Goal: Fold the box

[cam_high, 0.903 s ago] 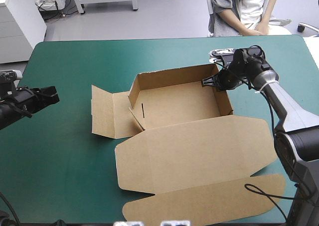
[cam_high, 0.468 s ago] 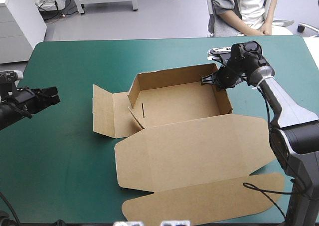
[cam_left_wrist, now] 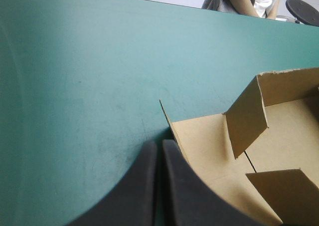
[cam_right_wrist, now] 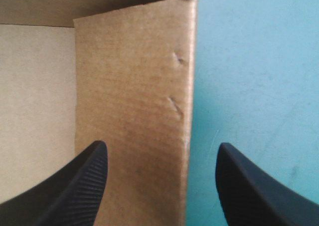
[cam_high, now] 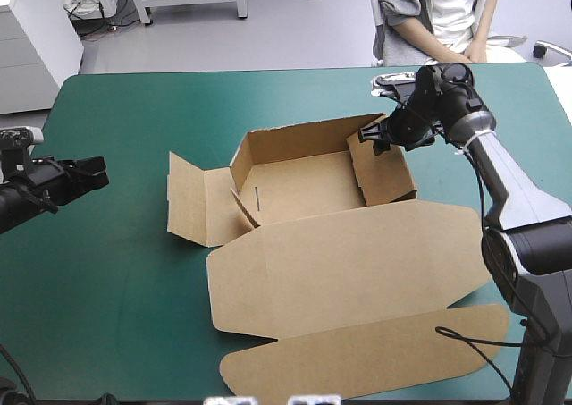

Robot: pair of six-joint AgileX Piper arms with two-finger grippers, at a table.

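Table: your teal-green cover [cam_high: 116, 271] fills most of the high view.
Box: the brown box [cam_high: 295, 190] sits mid-table, a bit right of centre. It's an open tray with its lid flat, and every face you can see is plain brown board.
Lid: the lid [cam_high: 349, 266] lies flat on the cover on the tray's near side. It is wider than the tray.
Tuck flap: the rounded tuck flap [cam_high: 357, 360] hangs off the lid's near edge, close to the table's near edge.
Left flap: the left flap [cam_high: 192, 199] lies open on the cover left of the tray, with its left end lifted a little.
Right wall: the right wall [cam_high: 382, 168] stands tilted inward over the tray floor.
Inner tab: a small inner tab [cam_high: 243, 210] stands tilted at the tray's near-left corner, with a thin slit [cam_high: 256, 195] just beside it.
Right gripper: your right gripper [cam_high: 374, 137] is released at the tray's far-right corner. Its fingers are wide apart [cam_right_wrist: 162, 151] with the right wall's edge between them, one over the tray and one over the cover. You can't tell whether they touch it.
Left gripper: your left gripper [cam_high: 94, 172] is clenched on nothing, its tips meeting [cam_left_wrist: 158, 143]. It is near the table's left edge, well apart from the box and aimed at the left flap.
Dents: two small dents [cam_right_wrist: 174, 81] mark the right wall near its edge.
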